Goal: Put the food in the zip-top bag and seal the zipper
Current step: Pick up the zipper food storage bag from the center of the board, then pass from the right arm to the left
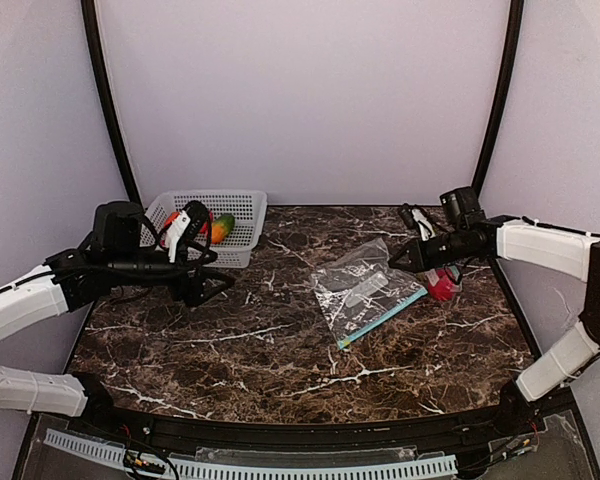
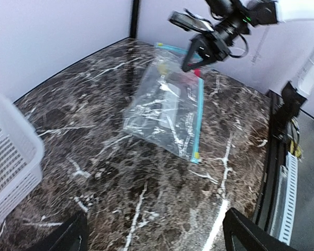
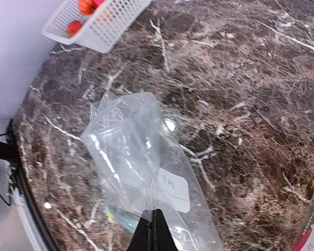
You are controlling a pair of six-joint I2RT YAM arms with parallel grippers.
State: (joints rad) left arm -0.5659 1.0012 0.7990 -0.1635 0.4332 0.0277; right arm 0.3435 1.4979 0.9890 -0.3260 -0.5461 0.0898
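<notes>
dark veined marble table (image 1: 230, 350), pale lilac walls (image 1: 300, 90). toy fruits (image 1: 220, 228) lie in the white mesh basket (image 1: 245, 203) at upper left, partly hidden by the left gripper (image 2: 156, 227), its fingers spread wide. right gripper (image 3: 154, 218) is pinched closed on the zip-top bag (image 1: 360, 295), centre right. a red object (image 1: 443, 287) beside it is hard to make out.

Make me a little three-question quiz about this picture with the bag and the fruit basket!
1. True or false: the white mesh plastic basket holds small rounded toy fruits.
2. The clear plastic zip-top bag lies: A) on the dark marble table, B) in the basket, C) on the fruits.
3. Fill in: the left gripper has its jaws ___.
Key: 1 true; 2 A; 3 open.
</notes>
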